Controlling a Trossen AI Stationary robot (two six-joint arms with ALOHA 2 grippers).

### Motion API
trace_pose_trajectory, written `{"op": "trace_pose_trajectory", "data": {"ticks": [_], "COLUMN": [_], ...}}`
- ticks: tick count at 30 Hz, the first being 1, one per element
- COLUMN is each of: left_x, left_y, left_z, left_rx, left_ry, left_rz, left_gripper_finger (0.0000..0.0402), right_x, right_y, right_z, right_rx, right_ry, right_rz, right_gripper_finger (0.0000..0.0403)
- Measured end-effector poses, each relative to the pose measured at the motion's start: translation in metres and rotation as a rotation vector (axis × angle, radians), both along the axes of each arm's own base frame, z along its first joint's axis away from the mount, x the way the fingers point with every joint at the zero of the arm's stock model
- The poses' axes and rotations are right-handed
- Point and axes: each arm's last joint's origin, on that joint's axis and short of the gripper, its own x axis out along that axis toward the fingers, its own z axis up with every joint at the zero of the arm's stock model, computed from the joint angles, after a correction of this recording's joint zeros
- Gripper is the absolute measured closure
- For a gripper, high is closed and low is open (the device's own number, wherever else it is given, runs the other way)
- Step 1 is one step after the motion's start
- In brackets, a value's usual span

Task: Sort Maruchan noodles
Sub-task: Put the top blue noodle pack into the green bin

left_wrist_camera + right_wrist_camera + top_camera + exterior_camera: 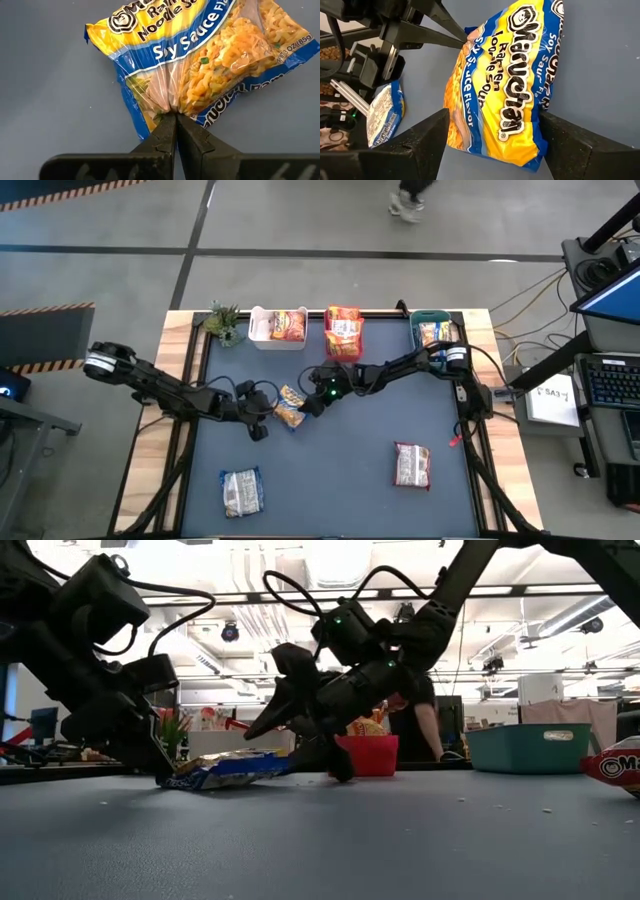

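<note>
A blue-yellow Maruchan packet [290, 408] lies near the table's middle, between both grippers. My left gripper [266, 420] is at its left end, shut on the wrapper. My right gripper [492, 145] is open, reaching in from the right. One finger [427, 137] stands on each side of the packet [502, 85]. In the low view the packet [228, 769] sits low on the mat. A silvery-white packet [241, 491] lies near the front left. A red-and-white packet [412, 465] lies toward the front right. My left gripper pinches the blue-yellow packet's wrapper edge [167, 107] between its two shut fingertips, only at their free ends. The fingers come in low from the table's left, and the film puckers where they bite. The packet stays low on the table. My right gripper stands open astride the packet's other end; whether its fingers touch the wrapper I cannot tell.
Along the far edge stand a white bin [262, 330], a red bin [343, 348] and a teal bin [420, 320], each holding packets. A small green plant [224, 323] stands left of the white bin. A person's legs [425, 730] show beyond the table.
</note>
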Motion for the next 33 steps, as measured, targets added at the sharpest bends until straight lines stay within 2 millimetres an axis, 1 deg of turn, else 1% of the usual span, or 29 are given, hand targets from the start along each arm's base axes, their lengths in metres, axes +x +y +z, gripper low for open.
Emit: {"op": "trace_pose_trajectory", "data": {"ticks": [6, 12, 22, 26, 33], "left_x": [0.0, 0.001, 0.001, 0.001, -0.002], "left_y": [0.0, 0.0, 0.0, 0.0, 0.0], "left_z": [0.0, 0.0, 0.001, 0.003, 0.011], "left_rx": [-0.006, -0.017, -0.031, -0.035, -0.075], "left_ry": [-0.007, -0.014, -0.025, -0.033, -0.061], "left_rz": [0.005, 0.013, 0.023, 0.021, 0.03], "left_gripper_finger": [0.0402, 0.0402, 0.0402, 0.0402, 0.0401], "right_x": [0.003, 0.004, 0.004, 0.003, 0.003], "right_y": [-0.001, -0.001, -0.002, -0.003, -0.004], "right_z": [-0.011, -0.011, -0.009, -0.007, -0.006], "right_rx": [-0.001, -0.018, -0.01, 0.0, -0.014], "right_ry": [-0.001, -0.019, -0.01, -0.011, -0.017], "right_rz": [0.004, 0.012, 0.012, 0.018, 0.04], "right_gripper_finger": [0.0145, 0.0163, 0.0241, 0.0265, 0.0273]}}
